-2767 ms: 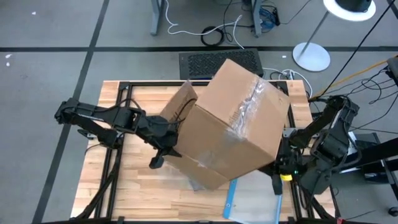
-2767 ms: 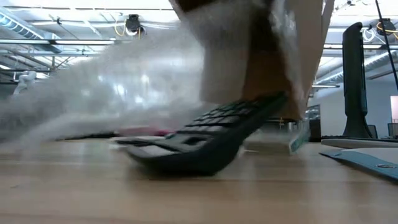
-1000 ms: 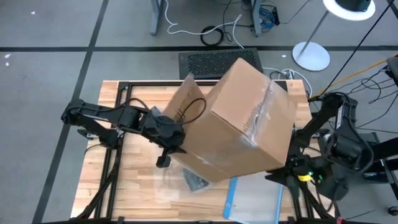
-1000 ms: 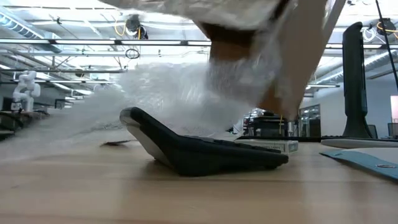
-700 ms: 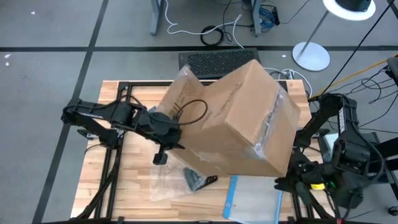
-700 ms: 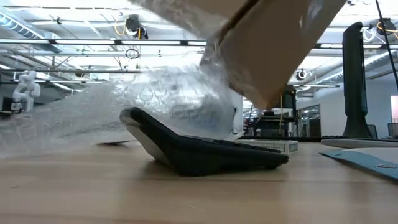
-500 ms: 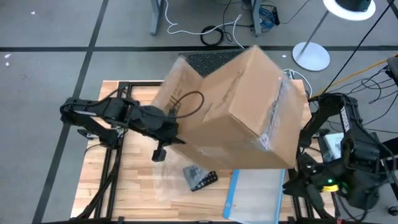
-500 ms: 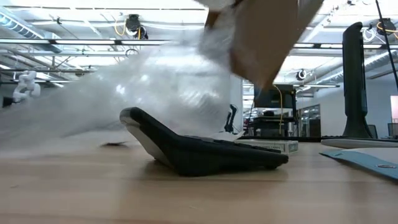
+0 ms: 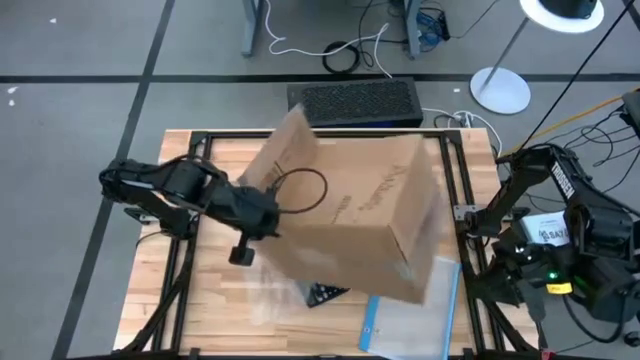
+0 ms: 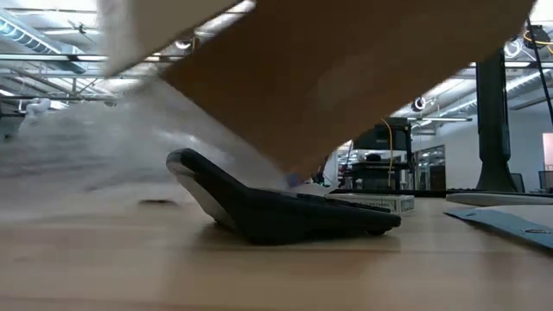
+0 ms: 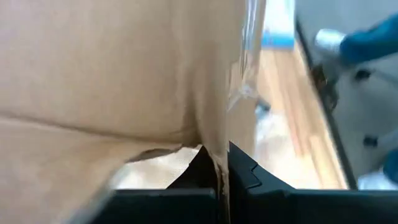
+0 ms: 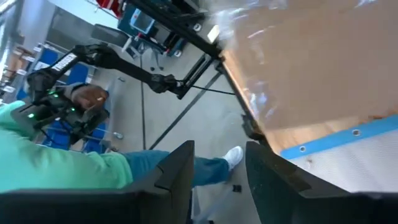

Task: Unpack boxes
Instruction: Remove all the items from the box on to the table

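The brown cardboard box (image 9: 350,215) hangs tilted over the middle of the table, with a loose flap (image 9: 292,150) sticking out at its far left. In the low view the box (image 10: 346,78) fills the top of the picture. My left gripper (image 9: 262,226) is shut on the box's left side. My right gripper (image 12: 221,177) stands open past the table's right edge, apart from the box, with nothing between its fingers. A black keyed device (image 10: 276,207) lies on the table under the box, beside bubble wrap (image 9: 265,300). My left gripper pinches a thin cardboard edge (image 11: 217,152) at the box's left side between its two fingers (image 11: 244,173). It comes from the table's left, slanting down. The box hangs tilted from that hold, its low corner (image 10: 294,173) just over the black device; whether they touch I cannot tell.
A clear pouch with a blue edge (image 9: 372,322) lies at the near right of the table. A black grille-topped unit (image 9: 355,100) stands behind the far edge. A person in a green top (image 12: 56,168) stands by the near side. A lamp base (image 9: 500,92) is on the floor.
The box has swung round and sunk from a high tilt toward the table, hanging from my left gripper, which stayed shut and rose a little. My right gripper has drawn back toward the table's right edge, away from the box.
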Controlling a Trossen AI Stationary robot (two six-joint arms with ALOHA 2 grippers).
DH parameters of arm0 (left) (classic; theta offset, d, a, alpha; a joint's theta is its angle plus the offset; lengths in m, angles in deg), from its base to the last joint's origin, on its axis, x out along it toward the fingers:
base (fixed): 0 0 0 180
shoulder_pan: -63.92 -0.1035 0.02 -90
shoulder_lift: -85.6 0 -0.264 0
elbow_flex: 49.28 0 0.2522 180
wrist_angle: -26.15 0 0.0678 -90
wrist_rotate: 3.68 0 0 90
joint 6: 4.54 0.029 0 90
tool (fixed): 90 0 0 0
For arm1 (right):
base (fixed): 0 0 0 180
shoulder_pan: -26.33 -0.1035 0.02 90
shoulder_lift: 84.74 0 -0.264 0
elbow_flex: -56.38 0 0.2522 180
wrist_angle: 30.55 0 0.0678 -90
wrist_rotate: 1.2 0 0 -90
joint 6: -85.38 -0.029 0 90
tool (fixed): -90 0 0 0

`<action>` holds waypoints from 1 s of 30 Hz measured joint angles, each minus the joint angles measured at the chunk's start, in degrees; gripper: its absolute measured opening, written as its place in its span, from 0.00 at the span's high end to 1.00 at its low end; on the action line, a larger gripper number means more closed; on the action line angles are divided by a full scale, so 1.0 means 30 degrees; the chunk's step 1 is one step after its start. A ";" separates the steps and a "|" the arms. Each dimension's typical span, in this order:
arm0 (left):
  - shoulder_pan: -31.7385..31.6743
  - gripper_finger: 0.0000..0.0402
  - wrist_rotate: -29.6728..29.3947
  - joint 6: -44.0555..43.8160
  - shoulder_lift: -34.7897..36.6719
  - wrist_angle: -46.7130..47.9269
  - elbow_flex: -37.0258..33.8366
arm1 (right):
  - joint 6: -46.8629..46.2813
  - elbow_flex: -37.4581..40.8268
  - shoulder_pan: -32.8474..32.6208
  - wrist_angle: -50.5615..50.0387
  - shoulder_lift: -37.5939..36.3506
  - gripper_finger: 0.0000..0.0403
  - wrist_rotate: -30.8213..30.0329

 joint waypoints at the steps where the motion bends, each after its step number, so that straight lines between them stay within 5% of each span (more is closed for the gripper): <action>1: 0.0070 1.00 -0.0405 0.0022 -0.0088 0.0475 0.0010 | -0.0160 0.0004 0.0000 -0.0276 0.0010 0.67 0.0009; 10: 0.0183 1.00 -0.3536 0.1203 -0.0893 0.1740 0.2493 | -0.0884 0.0007 0.0045 -0.1374 -0.0057 0.67 -0.0942; 14: 0.0183 1.00 -0.3267 0.2153 -0.2164 0.3704 0.4881 | -0.0510 0.0007 0.0492 -0.1705 -0.0249 0.67 -0.2245; 21: -0.0087 1.00 -0.1570 0.3988 -0.4212 0.4090 0.5972 | 0.8513 -0.1816 0.2227 0.1937 -0.0311 0.67 -0.6825; 26: -0.1119 1.00 -0.0800 0.4580 -0.4984 0.4098 0.5962 | 1.4702 -0.2779 0.4940 0.5096 -0.0311 0.67 -0.5300; 30: -0.1705 0.99 -0.0033 0.4371 -0.5384 0.3985 0.5962 | 1.5548 -0.2809 0.7457 0.4846 -0.0303 0.67 -0.2446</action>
